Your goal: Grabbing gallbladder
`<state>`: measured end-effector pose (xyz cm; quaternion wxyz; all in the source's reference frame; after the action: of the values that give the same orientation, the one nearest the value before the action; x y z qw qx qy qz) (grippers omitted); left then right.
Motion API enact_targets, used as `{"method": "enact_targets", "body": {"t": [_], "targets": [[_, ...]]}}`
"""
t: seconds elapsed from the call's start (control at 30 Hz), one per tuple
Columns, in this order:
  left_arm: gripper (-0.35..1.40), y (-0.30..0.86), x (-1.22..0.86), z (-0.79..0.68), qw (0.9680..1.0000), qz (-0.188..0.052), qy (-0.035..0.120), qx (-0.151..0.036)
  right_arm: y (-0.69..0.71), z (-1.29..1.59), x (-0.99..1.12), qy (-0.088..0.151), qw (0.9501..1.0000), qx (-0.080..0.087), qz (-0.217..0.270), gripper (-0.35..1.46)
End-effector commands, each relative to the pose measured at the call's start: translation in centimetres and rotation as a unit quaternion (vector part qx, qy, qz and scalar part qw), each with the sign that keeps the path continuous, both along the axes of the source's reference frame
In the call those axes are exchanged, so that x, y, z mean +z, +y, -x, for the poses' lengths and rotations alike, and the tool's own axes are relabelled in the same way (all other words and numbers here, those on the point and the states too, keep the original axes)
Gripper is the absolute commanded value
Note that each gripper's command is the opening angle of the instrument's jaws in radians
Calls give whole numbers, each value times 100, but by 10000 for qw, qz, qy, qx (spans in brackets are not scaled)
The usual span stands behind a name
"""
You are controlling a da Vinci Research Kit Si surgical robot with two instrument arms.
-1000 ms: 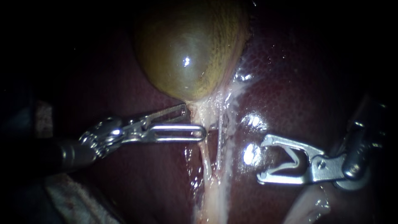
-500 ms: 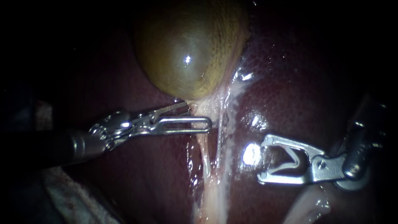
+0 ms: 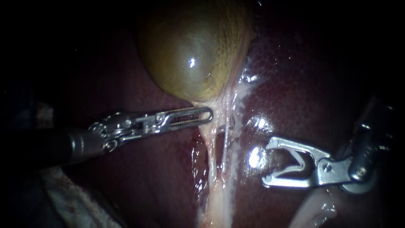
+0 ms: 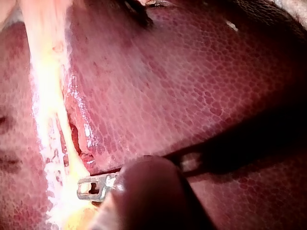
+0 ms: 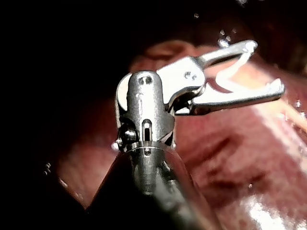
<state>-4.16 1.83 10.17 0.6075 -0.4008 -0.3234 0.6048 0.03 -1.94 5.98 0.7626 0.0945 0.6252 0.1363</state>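
From the left: left instrument (image 3: pixel 209 113), jaws closed on the pale neck just under the gallbladder (image 3: pixel 190 55). Seems to grip with the tips alone, so probably a thin bite on wet, glistening tissue. Likely to slip off under a brisk pull. Could also tear the neck if hauled sideways across the liver (image 3: pixel 303 76), or nick the taut green wall right above and spill its contents. No way to judge the depth of the bite from the left wrist view: just the tip there, against a bright pale strand.

In the middle, below the neck: two thin pale tubes (image 3: pixel 212 156), running down side by side. Close enough to the bite to be dragged along or overstretched by a hard lift. Better raised slowly, with an eye on any fraying.

To the right, well apart from the tubes: right instrument (image 3: pixel 268 163), jaws standing wide with a pale V-shaped clip (image 3: pixel 298 162) seated between them and touching both. Hovers over the liver. Could scrape that surface, or shed the clip, if brought in during a pull on the neck.
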Motion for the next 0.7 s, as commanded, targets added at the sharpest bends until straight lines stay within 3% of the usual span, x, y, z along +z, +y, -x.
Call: {"method": "enact_targets", "body": {"t": [0.03, 0.1, 0.7], "targets": [[-23, 0, 0, 0, 10000, -20, -4, -12, 0, 0, 0, 1, 10000, -1, 1, 60], [-35, -1, 0, 0, 10000, -72, -8, -43, 0, 0, 0, 1, 10000, -2, 1, 60], [-35, -3, -2, 0, 9999, -97, -9, -61, 0, 0, 0, 1, 10000, -2, 1, 60]]}}
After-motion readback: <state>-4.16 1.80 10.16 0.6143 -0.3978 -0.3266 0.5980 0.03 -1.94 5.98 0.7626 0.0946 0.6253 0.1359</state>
